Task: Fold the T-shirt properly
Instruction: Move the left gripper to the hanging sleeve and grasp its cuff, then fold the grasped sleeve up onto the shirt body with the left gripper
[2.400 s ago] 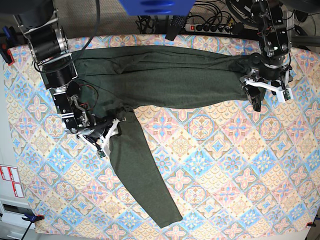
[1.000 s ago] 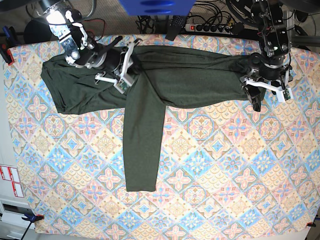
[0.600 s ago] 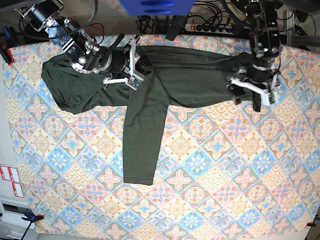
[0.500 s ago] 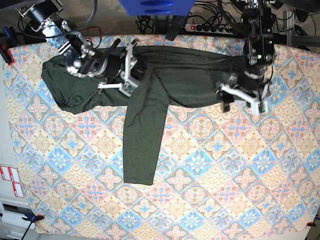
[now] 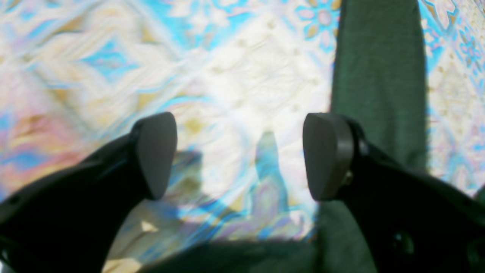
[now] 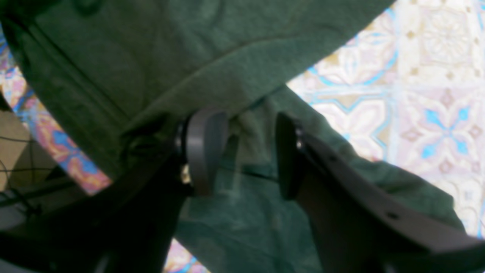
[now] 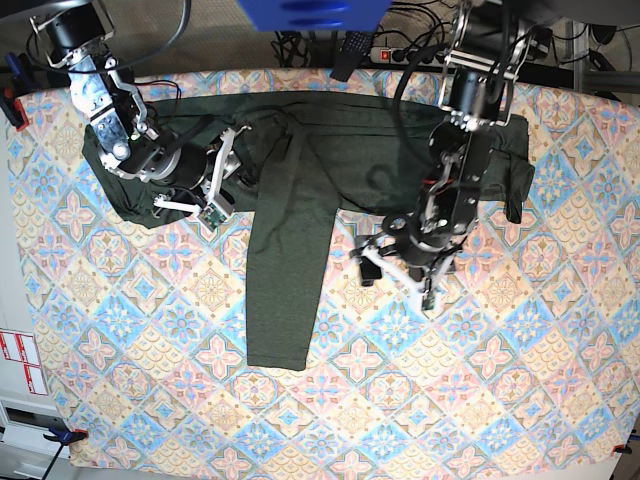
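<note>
The dark olive T-shirt [image 7: 350,150] lies spread across the far part of the patterned tablecloth [image 7: 480,380]. One long sleeve [image 7: 285,280] runs straight toward the near edge. My left gripper [image 7: 393,272] is open and empty, just below the shirt's lower edge. In the left wrist view it [image 5: 240,155] hovers over bare cloth, with the sleeve [image 5: 379,76] to its right. My right gripper [image 7: 222,178] is over the shirt's left part. In the right wrist view its fingers [image 6: 204,151] stand apart above folded fabric [image 6: 151,57].
A power strip [image 7: 420,55] and cables lie behind the table's far edge. A blue object [image 7: 310,12] hangs at the top centre. A red clamp [image 7: 12,105] is at the left edge. The shirt's right end [image 7: 518,170] is bunched.
My left gripper has left the shirt's right end and moved down-left, off the shirt's lower edge. My right gripper has drawn back left from the sleeve's top. The sleeve lies as before.
</note>
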Robot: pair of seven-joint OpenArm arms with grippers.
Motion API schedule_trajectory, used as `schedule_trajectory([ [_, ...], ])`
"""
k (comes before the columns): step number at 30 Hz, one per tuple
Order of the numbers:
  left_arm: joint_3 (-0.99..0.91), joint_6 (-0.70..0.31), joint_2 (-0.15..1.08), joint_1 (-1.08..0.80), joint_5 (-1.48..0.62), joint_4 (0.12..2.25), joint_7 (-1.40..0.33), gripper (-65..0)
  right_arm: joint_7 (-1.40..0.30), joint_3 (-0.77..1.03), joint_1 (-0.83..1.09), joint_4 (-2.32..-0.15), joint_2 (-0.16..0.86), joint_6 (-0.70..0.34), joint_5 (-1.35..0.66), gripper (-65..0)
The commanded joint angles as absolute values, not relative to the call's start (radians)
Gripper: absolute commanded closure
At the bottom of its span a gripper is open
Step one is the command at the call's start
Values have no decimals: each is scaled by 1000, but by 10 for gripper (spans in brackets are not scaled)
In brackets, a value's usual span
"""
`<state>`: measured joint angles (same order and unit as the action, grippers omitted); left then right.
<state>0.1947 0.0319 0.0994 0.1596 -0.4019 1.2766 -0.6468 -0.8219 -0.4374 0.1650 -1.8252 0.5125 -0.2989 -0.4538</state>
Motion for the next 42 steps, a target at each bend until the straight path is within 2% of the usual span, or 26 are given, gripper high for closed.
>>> schedule_trajectory([
  [1, 193, 33, 79, 214, -406, 1257, -625, -526, -803, -420, 154, -1842, 522, -300, -461, -247],
  [7, 193, 33, -18, 371, -406, 1032, -618, -526, -803, -358, 154, -1848, 522, -300, -461, -247],
  [16, 193, 33, -116, 490, -406, 768, -544, -526, -803, -312, 154, -1848, 522, -300, -463, -247],
  [26, 202, 31, -157, 496, -406, 659, -489, -526, -803, -312, 148, -1850, 522, -300, -463, -247],
  [32, 340, 30, -157, 496, -415, 576, -455, -521, -803, -312, 148, -1851, 522, -300, -463, -247],
  [34, 381, 30, -157, 493, -415, 568, -458, -472, -803, -312, 148, -1859, 522, -300, -463, -247],
  [36, 404, 19, -157, 492, -417, 568, -460, -382, -803, -312, 148, -1870, 522, -300, -464, -247],
  [40, 406, -12, -157, 472, -440, 584, -458, -118, -803, -312, 151, -1871, 522, -300, -464, -247],
  [42, 412, -12, -157, 469, -466, 605, -458, -46, -803, -312, 153, -1871, 522, -300, -464, -247],
])
